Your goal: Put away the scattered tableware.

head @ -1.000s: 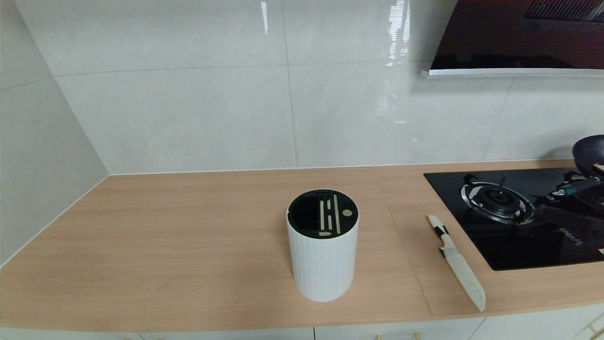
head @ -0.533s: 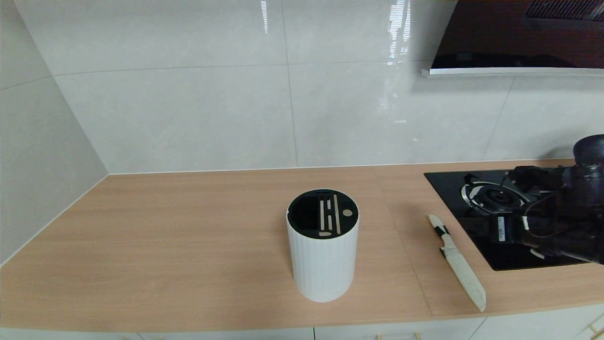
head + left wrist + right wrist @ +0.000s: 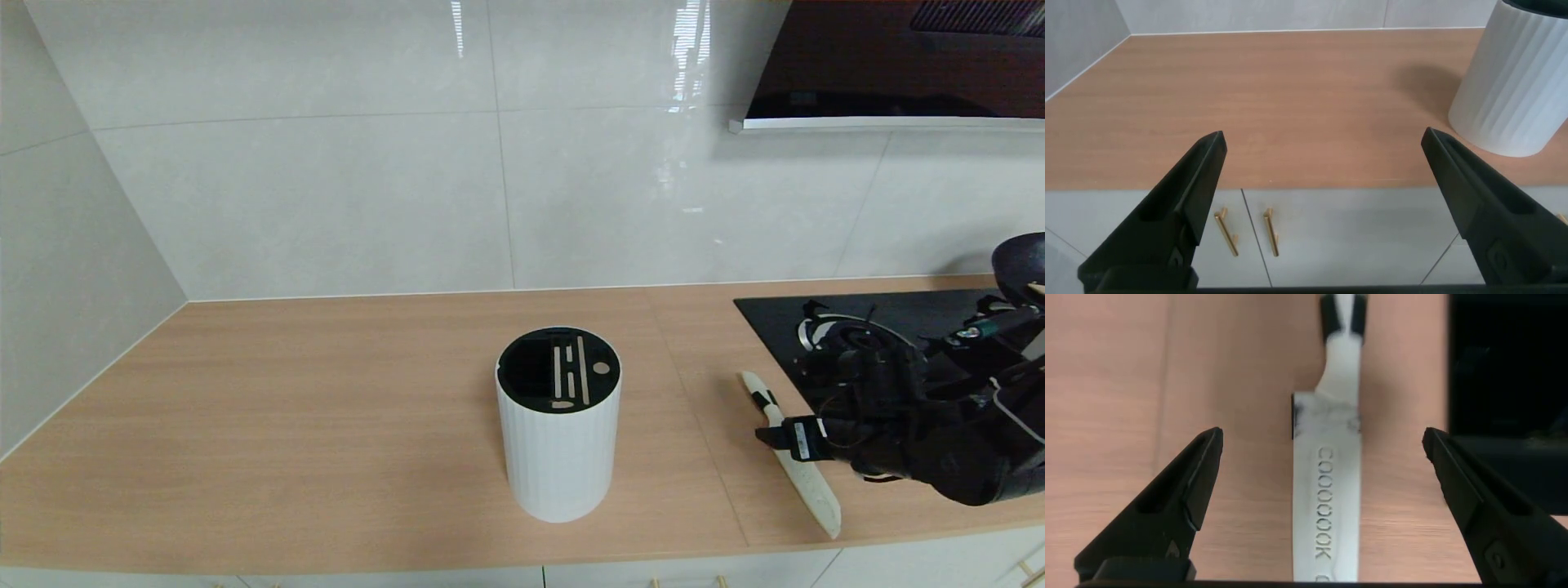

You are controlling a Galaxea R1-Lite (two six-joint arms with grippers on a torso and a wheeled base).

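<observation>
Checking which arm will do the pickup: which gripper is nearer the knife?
Right. The right gripper hovers directly over the knife, open, straddling the blade. The left gripper is far off, at the counter's front edge, on the far side of the white holder.

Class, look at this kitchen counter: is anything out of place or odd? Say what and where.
The white speckled knife lies loose on the wooden counter beside the black hob, not slotted in the white ribbed knife holder.

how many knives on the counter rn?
1. The knife lies flat on the counter between the white holder and the stove, under the open right gripper. No handles stick out of the holder's slots.
</observation>
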